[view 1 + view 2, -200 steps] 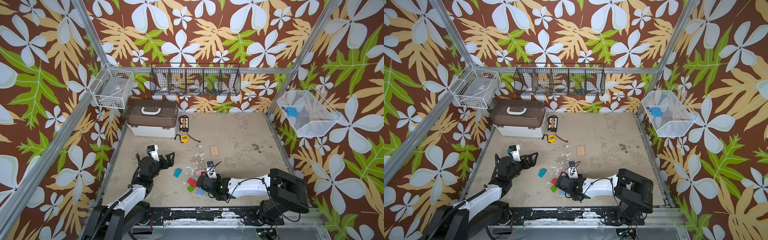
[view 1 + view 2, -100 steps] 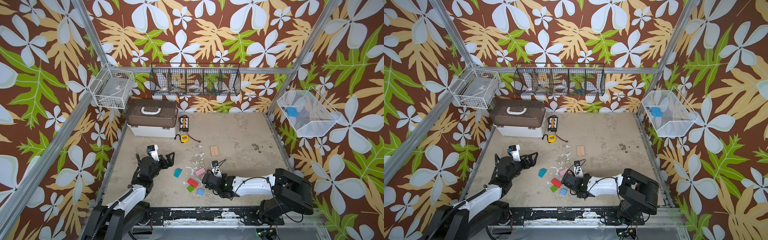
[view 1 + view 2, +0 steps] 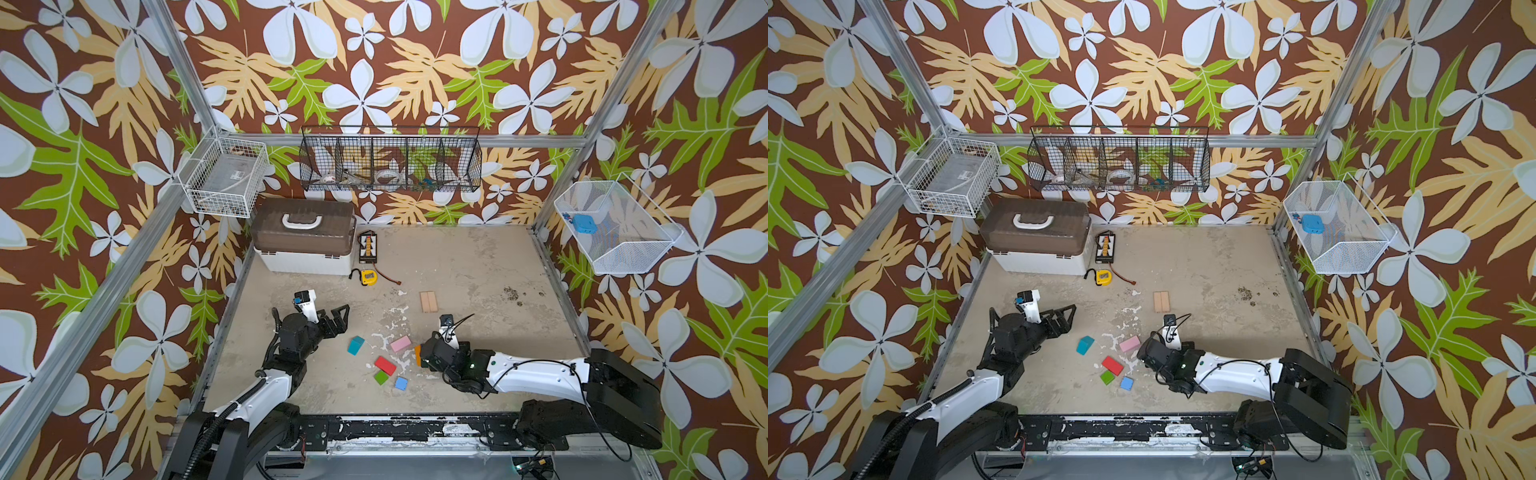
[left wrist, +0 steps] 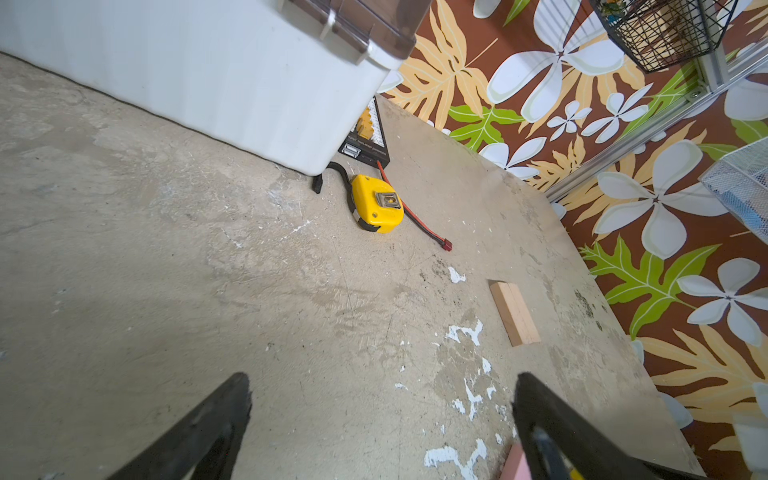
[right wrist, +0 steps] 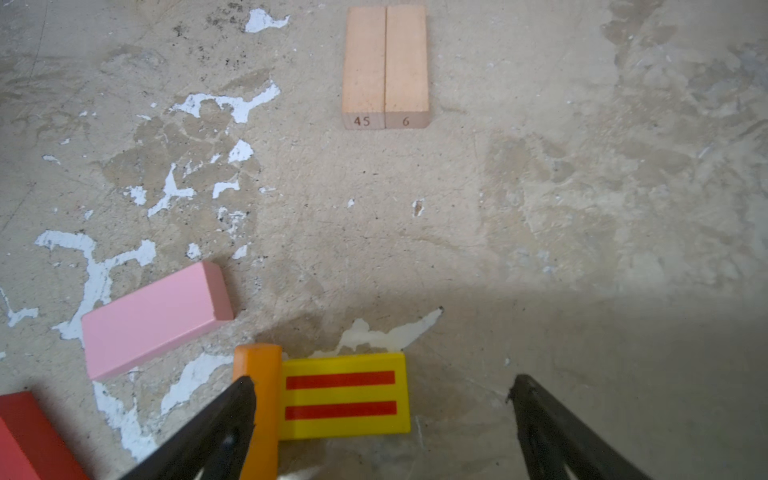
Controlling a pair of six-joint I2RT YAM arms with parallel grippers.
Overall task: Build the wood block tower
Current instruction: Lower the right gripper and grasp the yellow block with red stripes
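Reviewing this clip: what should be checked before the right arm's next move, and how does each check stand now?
1. Right tool open and empty: ok.
2. Yellow striped block between its fingers: ok.
3. Orange block clear of the grasp: not ok, it touches the yellow striped block beside one finger.
4. Wood planks flat, side by side, uncovered: ok.
5. Left tool open and empty: ok.
6. Anything stacked yet: not ok, the pink block and the others lie loose.

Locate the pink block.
In both top views the pink block lies flat on the table, right of the teal block, just beyond the red block.
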